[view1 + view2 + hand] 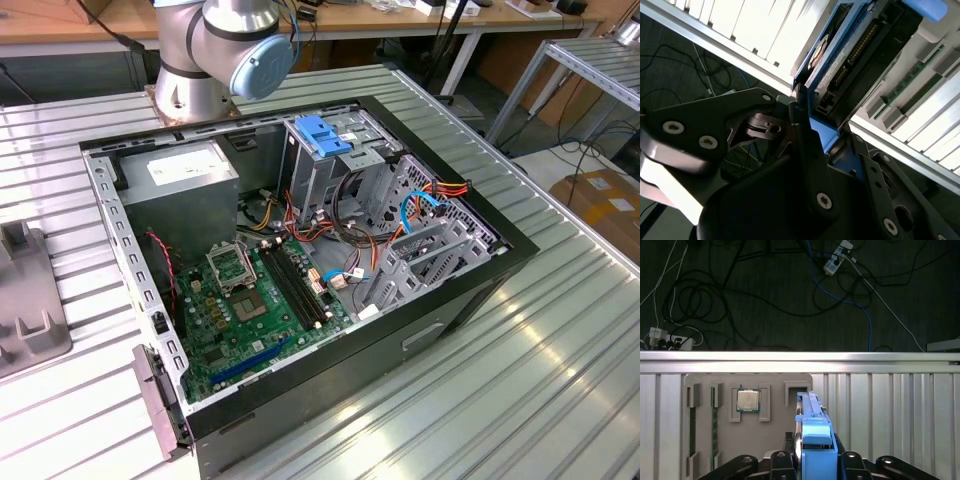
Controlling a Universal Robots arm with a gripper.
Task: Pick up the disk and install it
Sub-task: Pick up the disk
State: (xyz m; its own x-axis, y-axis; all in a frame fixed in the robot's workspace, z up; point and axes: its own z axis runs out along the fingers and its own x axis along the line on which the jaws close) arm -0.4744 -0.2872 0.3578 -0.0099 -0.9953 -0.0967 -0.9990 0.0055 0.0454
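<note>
One disk [812,425], edge-on, partly cut off, in the pincer [812,462]

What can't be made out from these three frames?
1. Exterior view: the arm is cut off by the top edge, so where its wrist is relative to the computer case is unknown.
2. First wrist view: the disk is edge-on and the gripper hides its lower end, so clearance from the grey tray is unclear.
3. Second wrist view: the gripper's body covers the disk's near end.
</note>
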